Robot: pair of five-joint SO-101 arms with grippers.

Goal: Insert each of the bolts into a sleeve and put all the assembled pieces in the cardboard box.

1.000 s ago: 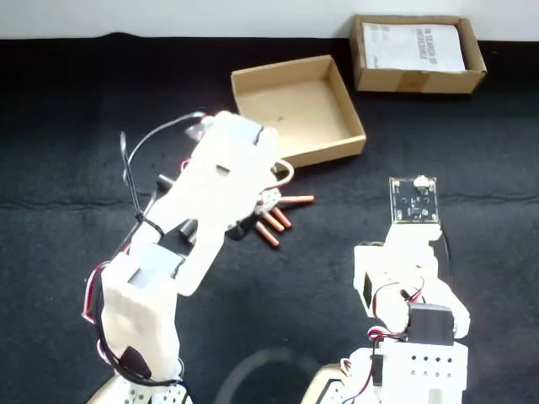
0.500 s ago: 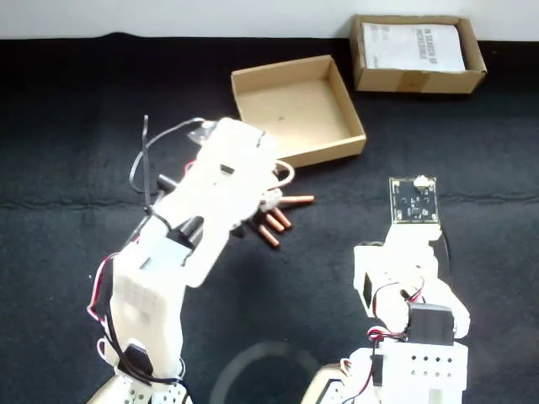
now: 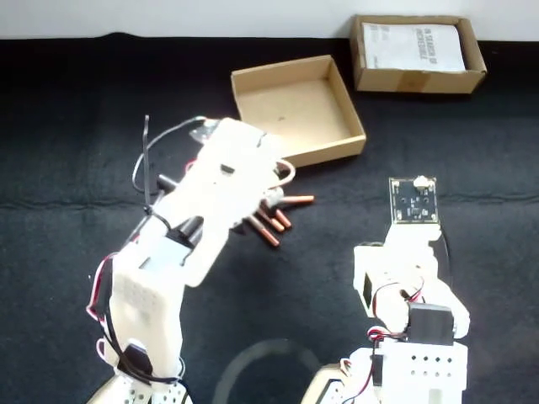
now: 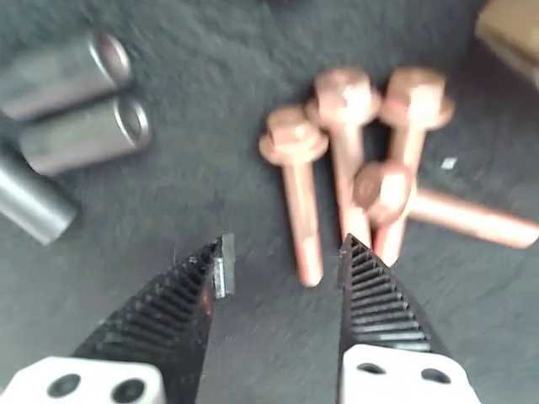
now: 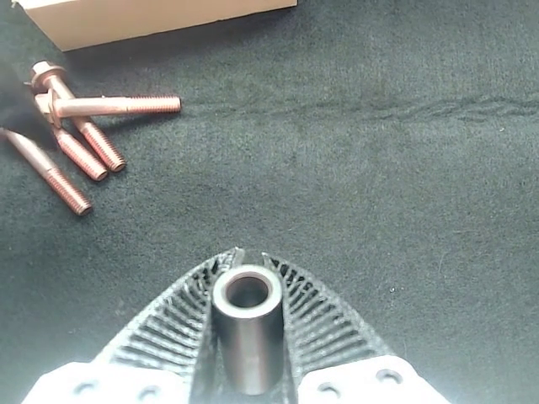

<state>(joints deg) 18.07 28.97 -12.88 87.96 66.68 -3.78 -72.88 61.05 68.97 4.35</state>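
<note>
Left end effector [image 4: 285, 248]: jaws spread, nothing between the pads. It hangs low over the bolts [image 4: 341, 160], and one bolt's shank tip lies in the gap.

Right end effector [image 5: 248, 268]: pinching a sleeve [image 5: 247, 345] across its wall, open bore facing out. The arm sits at lower right of the high view, well apart from the bolts.

Counts:
- Bolts: 4, copper-coloured, bunched at the centre of the high view [image 3: 274, 217], just below the front wall of the cardboard box [image 3: 324, 151]. One lies across the others.
- Sleeves: 4. Three loose sleeves [image 4: 80, 135] lie side by side on the dark surface [image 3: 67, 101] near the bolts; the fourth is the held one.
- Boxes: 2. The second box [image 3: 418, 82], upper right of the high view, holds a printed sheet.

No assembled piece lies in the cardboard box.

Handling (judgement):
- Bolts look rigid, light and not fragile, with round shanks likely to roll. Grip across the shank near the flanged head, taking the free outer bolt first, not the crossed one.
- Sleeves are smooth metal and probably slippery, so a firm pinch mid-length is needed.
</note>
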